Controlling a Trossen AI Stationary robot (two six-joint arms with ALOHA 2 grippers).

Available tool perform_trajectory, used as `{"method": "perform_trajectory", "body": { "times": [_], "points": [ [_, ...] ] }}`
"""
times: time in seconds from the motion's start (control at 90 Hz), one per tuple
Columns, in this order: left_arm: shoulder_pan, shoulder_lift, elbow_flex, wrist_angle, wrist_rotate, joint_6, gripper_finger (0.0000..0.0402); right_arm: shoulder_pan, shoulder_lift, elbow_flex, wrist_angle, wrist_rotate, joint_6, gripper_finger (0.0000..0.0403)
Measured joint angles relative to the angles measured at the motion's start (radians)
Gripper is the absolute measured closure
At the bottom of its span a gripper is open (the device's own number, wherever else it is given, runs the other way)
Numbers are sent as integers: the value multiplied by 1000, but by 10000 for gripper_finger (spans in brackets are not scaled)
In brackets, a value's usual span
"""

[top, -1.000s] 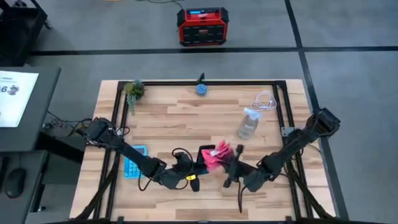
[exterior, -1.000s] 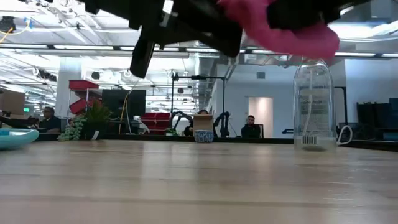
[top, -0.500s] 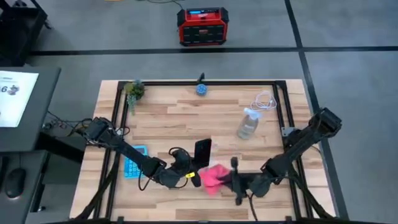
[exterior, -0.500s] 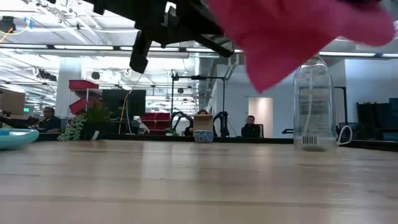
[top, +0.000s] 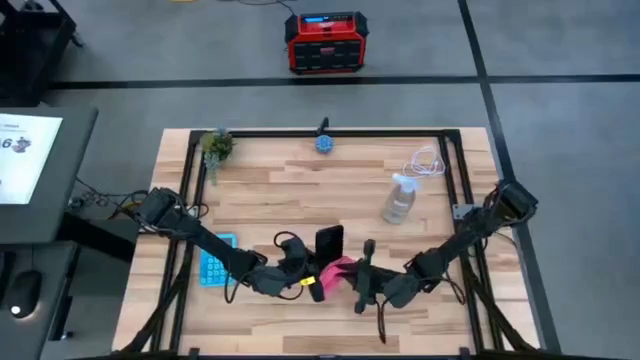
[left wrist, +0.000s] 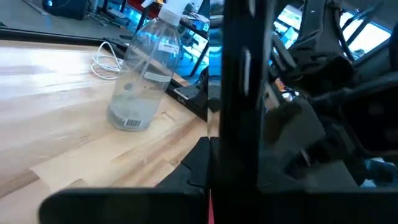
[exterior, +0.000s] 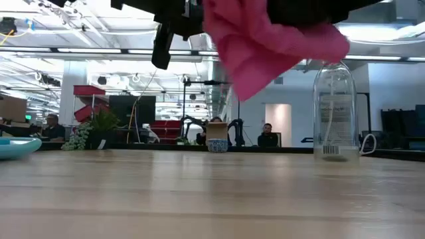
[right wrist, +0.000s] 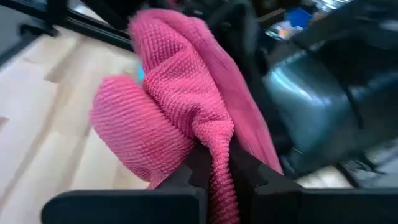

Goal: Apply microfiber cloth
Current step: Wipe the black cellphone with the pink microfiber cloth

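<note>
On the wooden desk (top: 300, 180): one light-blue calculator (top: 215, 258), one black phone (top: 328, 243) upright, clamped by left tool (top: 312, 268) | one microfiber cloth (top: 337, 272), bright pink, bunched, hanging above desk, pinched by right tool (top: 358, 282), just beside phone | one clear bottle (top: 398, 199), one white cable (top: 425, 163) farther right

Your two dark, multi-jointed arms.
Your left arm (top: 205, 243) and right arm (top: 470, 233) carry black looping cables; a small yellow tag sits near the left wrist.

Wooden table (top: 270, 190): bottle (top: 398, 200), calculator (top: 215, 258), cable (top: 427, 163).
</note>
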Motion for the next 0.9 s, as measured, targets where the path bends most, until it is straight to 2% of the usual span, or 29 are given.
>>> {"method": "perform_trajectory", "body": {
  "times": [0.211,0.267,0.333,0.456,0.589,0.711,0.789,0.9],
  "points": [
    [-12,1,-1,-4,-5,5,390,11,-66,1,-186,100,106,394],
    [-16,1,-2,-5,6,4,390,12,-84,0,-239,154,131,394],
    [-26,1,1,1,69,4,390,7,-103,-3,-279,225,155,394],
    [-31,1,1,-5,72,5,390,29,-149,-3,-295,312,173,394],
    [-28,2,0,-19,49,-5,390,68,-215,-2,-247,306,159,394],
    [-23,2,0,-31,52,-24,390,94,-240,-2,-107,293,19,394],
    [-13,2,0,-33,43,-33,390,108,-242,-2,-11,227,-106,394],
    [-5,2,0,-34,47,-40,390,86,-210,-2,84,80,-197,394]
  ]
}}
